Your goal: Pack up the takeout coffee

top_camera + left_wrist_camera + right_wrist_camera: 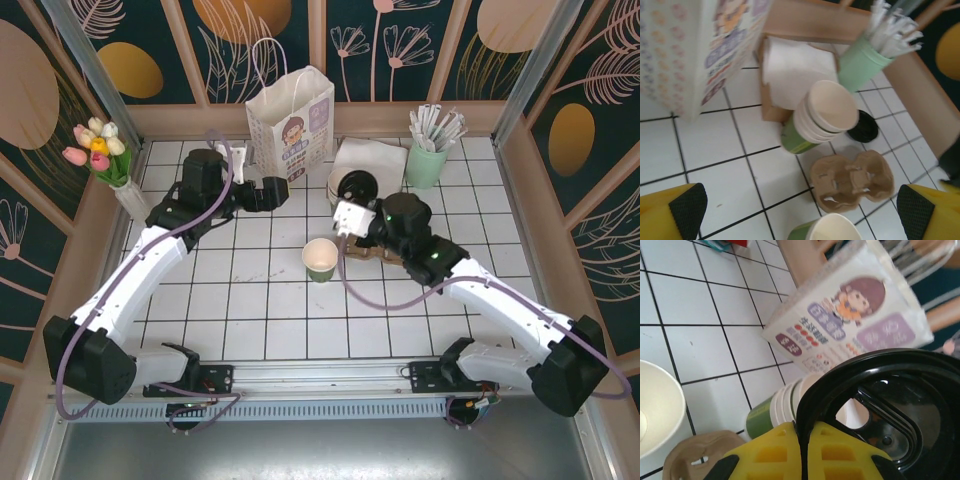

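Note:
The takeout coffee (320,259), a small green paper cup with a cream inside, stands upright and uncovered on the tiles at mid-table; it also shows in the wrist views (832,229) (652,405). My right gripper (802,432) (350,207) is shut on the rim of a black lid (875,410) (357,187), behind and to the right of the cup. My left gripper (800,215) (283,192) hangs open and empty, its yellow fingers (687,212) wide apart, left of the lid. The white paper bag (290,125) (850,325) stands at the back.
A stack of green cups (815,120) (772,412) stands upright by the napkin holder (368,160), with a black lid (863,127) low behind it. A brown cup carrier (850,180) lies under my right wrist. The mint pot of straws (428,160) and a tulip vase (110,160) stand by the walls.

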